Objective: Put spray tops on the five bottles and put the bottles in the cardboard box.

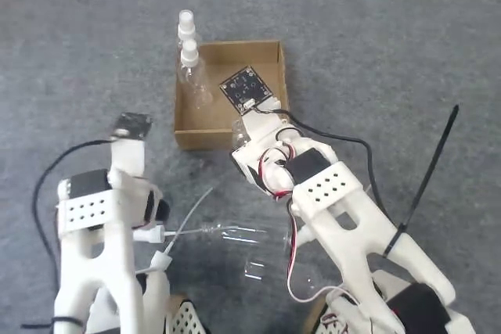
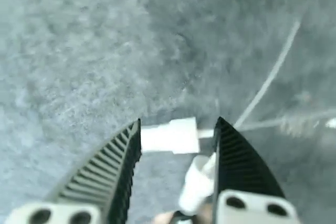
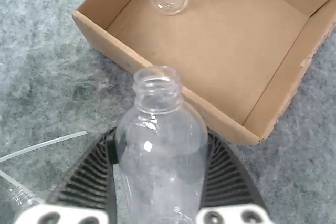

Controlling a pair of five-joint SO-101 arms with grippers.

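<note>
Bottles wearing tops (image 1: 188,52) number two in the high view, standing at the cardboard box's (image 1: 258,56) left wall; we cannot tell whether both are inside. Bare bottles (image 1: 235,234) lie between the arms, so most work remains.

At the left wrist, the left gripper (image 2: 177,124) gapes around a loose spray top (image 2: 170,136) on open carpet (image 2: 79,51).

At the right wrist, the right gripper (image 3: 160,136) is clamped on an uncapped bottle (image 3: 156,90), just beside the box's near wall, with roomy floor beyond.
</note>
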